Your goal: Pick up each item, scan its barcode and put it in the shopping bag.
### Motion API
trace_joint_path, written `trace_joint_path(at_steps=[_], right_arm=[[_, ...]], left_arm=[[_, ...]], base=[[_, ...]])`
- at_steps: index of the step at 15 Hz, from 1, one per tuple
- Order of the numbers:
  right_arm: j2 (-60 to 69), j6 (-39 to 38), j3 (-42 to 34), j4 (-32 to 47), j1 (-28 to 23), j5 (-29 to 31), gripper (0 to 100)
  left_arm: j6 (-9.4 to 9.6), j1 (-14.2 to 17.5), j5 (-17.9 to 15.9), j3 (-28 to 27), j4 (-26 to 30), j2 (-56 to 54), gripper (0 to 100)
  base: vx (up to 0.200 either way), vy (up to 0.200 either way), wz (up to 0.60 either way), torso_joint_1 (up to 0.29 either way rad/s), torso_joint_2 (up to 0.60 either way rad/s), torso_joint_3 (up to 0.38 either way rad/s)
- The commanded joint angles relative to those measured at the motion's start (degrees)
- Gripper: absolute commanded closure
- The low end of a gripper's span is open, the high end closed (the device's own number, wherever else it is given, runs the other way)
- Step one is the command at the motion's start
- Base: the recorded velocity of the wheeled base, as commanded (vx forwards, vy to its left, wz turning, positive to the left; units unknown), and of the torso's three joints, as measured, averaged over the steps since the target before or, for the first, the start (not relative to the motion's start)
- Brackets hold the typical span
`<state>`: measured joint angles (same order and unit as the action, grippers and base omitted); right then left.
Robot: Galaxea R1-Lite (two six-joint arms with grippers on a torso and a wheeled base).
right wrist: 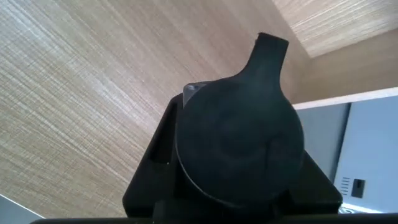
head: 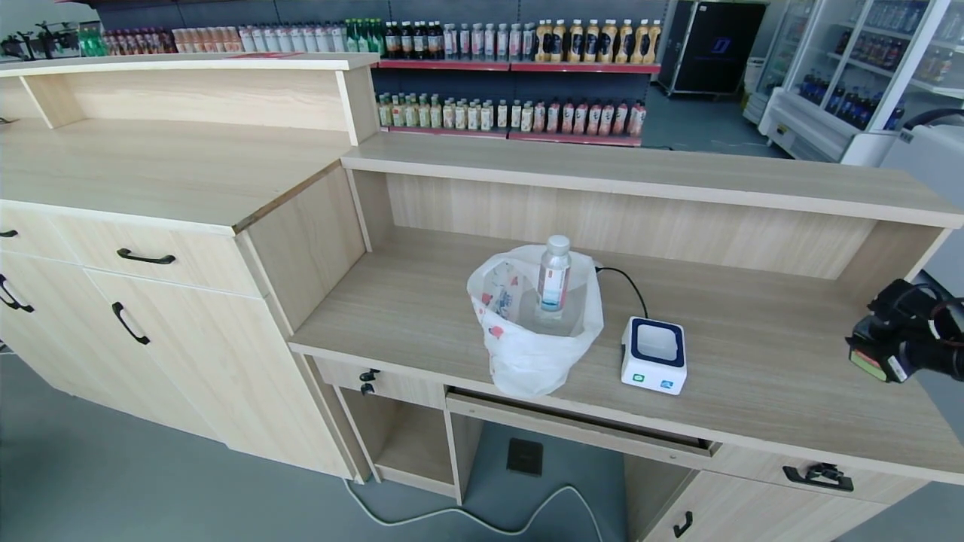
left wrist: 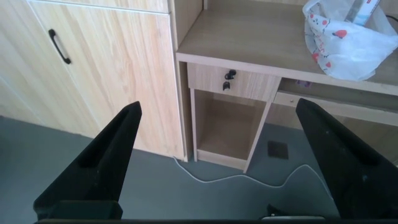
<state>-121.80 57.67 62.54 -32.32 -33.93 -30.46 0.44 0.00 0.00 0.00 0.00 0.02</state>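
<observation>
While the bottle is standing upright inside the shopping bag, with its cap and shoulders rising above the rim, we are judging this item as bagged, so the care now is going into leaving the bag undisturbed. As far as we are seeing, the bag is holding only that one bottle. Its thin white walls are slumping open near the front edge of the counter, so any arm passing close is risking a snag that could tip the bottle. The scanner is sitting just beside the bag on the robot's right, window facing up. The left gripper is hanging low in front of the counter, over the floor by the open cubby, fingers spread wide and carrying nothing. The right gripper is sitting at the counter's right end, well apart from the scanner, and it is holding an object. For any further item, we are advising a square pass over the scanner window, then a gentle lowering beside the bottle.
</observation>
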Motion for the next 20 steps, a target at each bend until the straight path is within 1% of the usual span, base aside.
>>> trace_joint_path(at_steps=[1,3,4,5,6,7,9,10,11,12,13,14,15,16,18,19,20], right_arm=[[22.39,4.64,-10.24,-2.93,0.18,-0.47,100],[34.08,13.96,-20.35,-7.67,1.32,-6.10,100],[36.45,17.74,-22.37,-7.85,2.55,-7.94,100],[41.55,30.74,-26.24,-7.67,8.53,-11.28,100],[43.75,39.09,-26.68,-7.41,14.41,-11.37,100],[45.24,49.29,-26.68,-7.67,22.94,-11.20,100],[45.86,65.55,-28.17,-7.67,39.29,-10.93,100],[45.60,72.93,-29.05,-7.32,45.79,-10.58,100],[45.60,79.88,-29.40,-7.67,50.45,-10.49,100],[45.60,81.90,-29.49,-7.76,51.59,-10.49,100],[45.60,81.90,-29.49,-7.76,51.59,-10.49,100],[47.97,92.88,-29.58,-7.94,54.32,-12.87,100],[49.55,96.84,-30.11,-7.50,55.81,-13.74,100],[49.02,99.39,-30.90,-7.41,57.74,-14.10,100],[48.06,101.85,-31.16,-7.67,60.12,-15.24,100],[47.62,103.25,-30.90,-7.85,62.84,-15.15,100],[47.18,103.52,-30.81,-7.85,64.07,-15.24,100]], left_arm=[[0.00,0.00,0.00,0.00,0.00,-0.02,0],[0.00,0.00,0.00,0.00,0.00,-0.02,0],[0.00,0.00,0.00,0.00,0.00,-0.02,0],[0.00,0.00,0.00,0.00,0.00,-0.02,0],[0.00,0.00,0.00,0.00,0.00,-0.02,0],[0.00,0.00,0.00,0.00,0.00,-0.02,0],[0.00,0.09,0.00,0.00,0.00,-0.02,0],[0.00,0.00,0.00,0.00,0.00,-0.02,0],[0.00,0.00,0.00,0.00,0.00,-0.02,0],[0.00,0.00,0.00,0.00,0.00,-0.02,0],[0.00,0.00,0.00,0.00,0.00,-0.02,0],[0.00,0.00,0.00,0.00,0.00,-0.02,0],[0.00,0.00,0.00,0.00,0.00,-0.02,0],[0.00,0.00,0.00,0.00,0.00,-0.02,0],[0.00,0.00,0.00,0.00,0.00,-0.02,0],[0.00,0.00,0.00,0.00,0.00,-0.02,0],[0.00,0.00,0.00,0.00,0.00,-0.02,0]], base=[[0.000,0.000,0.00,0.000,0.00,0.000],[0.000,0.000,0.00,0.000,0.00,0.000],[0.000,0.000,0.00,0.000,0.00,0.000],[0.000,0.000,0.00,0.000,0.00,0.000],[0.000,0.000,0.00,0.000,0.00,0.000],[0.000,0.000,0.00,0.000,0.00,0.000],[0.000,0.000,0.00,0.000,0.00,0.000],[0.000,0.000,0.00,0.000,0.00,0.000],[0.000,0.000,0.00,0.000,0.00,0.000],[0.000,0.000,0.00,0.000,0.00,0.000],[0.000,0.000,0.00,0.000,0.00,0.000],[0.000,0.000,0.00,0.000,0.00,0.000],[0.000,0.000,0.00,0.000,0.00,0.000],[0.000,0.000,0.00,0.000,0.00,0.000],[0.000,0.000,0.00,0.000,0.00,0.000],[0.000,0.000,0.00,0.000,0.00,0.000],[0.000,0.000,0.00,0.000,0.00,0.000]])
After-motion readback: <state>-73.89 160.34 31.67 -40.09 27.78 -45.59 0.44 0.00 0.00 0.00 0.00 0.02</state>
